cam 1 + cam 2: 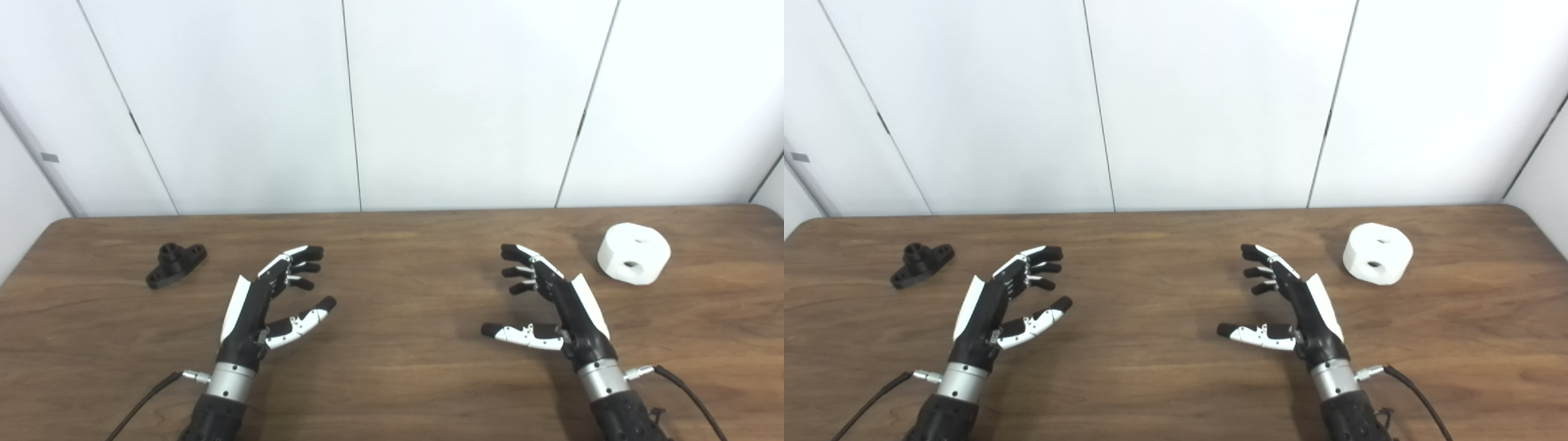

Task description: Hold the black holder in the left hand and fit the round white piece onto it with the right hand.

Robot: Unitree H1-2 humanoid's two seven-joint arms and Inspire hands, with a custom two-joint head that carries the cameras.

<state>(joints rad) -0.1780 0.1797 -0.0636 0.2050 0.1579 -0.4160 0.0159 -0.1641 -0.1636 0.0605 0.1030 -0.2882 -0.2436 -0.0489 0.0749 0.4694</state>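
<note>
Table [392, 392]: dark wood-grain top, matte, rounded far corners, set against a wall of plain white panels [465, 104] with thin dark seams.

Black holder [176, 264]: lies flat at far left of the table; elongated matte black base with a short cylindrical boss rising from its middle and a hole visible near one end. Well apart from the left hand.

Round white piece [634, 253]: thick white cylinder at far right, tilted toward the camera, two holes visible in its face. Near the right hand but not touching it.

Left hand [269, 303]: black and white shell, metal wrist collar, fingers spread and slightly curled, empty, palm facing inward.

Right hand [548, 303]: mirror pose, fingers apart, thumb extended inward, holding nothing.

Bare wood lies between each hand and its part.
</note>
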